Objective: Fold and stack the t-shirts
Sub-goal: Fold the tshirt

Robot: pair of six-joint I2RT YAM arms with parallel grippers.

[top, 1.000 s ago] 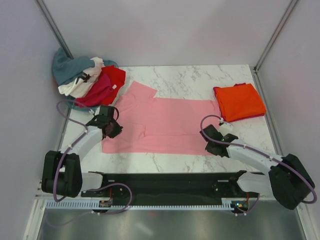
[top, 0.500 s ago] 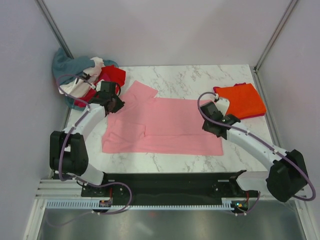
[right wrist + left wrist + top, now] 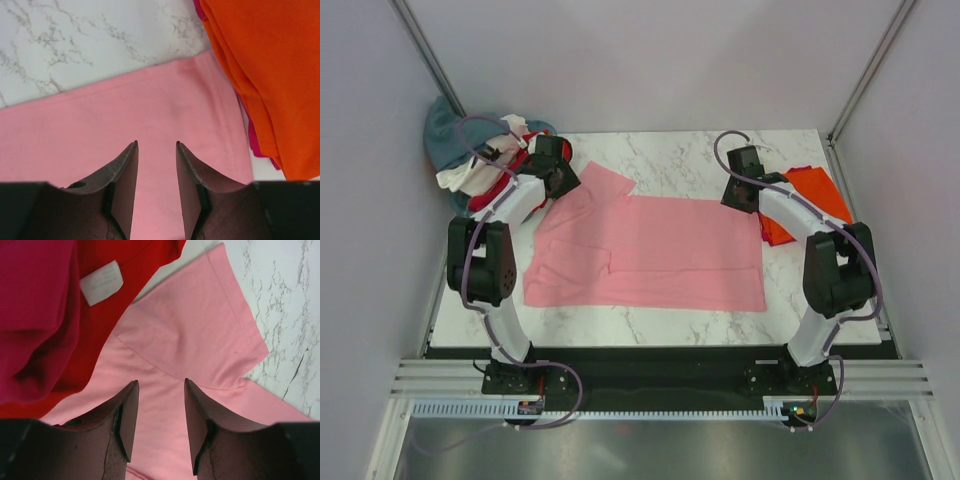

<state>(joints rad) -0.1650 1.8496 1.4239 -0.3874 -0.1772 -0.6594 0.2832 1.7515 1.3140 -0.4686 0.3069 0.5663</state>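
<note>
Now, you have the pink t-shirt [image 3: 650, 250] lying flat in the middle of the table [image 3: 690, 160], with the sleeves toward your left side and the hem toward your right. Both arms reach to its far edge. The left gripper [image 3: 160, 385] hangs over the shoulder seam of the far sleeve, its jaws partly apart with only pink cloth showing between them; it holds nothing. The right gripper [image 3: 156, 145] hangs over the far hem corner, also partly open and holding nothing.

I think the step in hand is to pinch the far edge at both ends, so that you can fold it toward the arm bases.

- On the left, please be careful: the red t-shirt [image 3: 125, 285] with its white label [image 3: 101, 282] lies on the pink cloth just beside the fingers [image 3: 127, 415]. Come down only on pink, a little away from the red edge, or you can drag the pile of unfolded shirts [image 3: 480, 160] with you.
- On the right, the orange t-shirt [image 3: 260, 65] lies touching the hem corner. Keep the jaws on the pink side of that border.
- Take both grips before you lift, and lift both ends together, so the fold stays straight.
</note>
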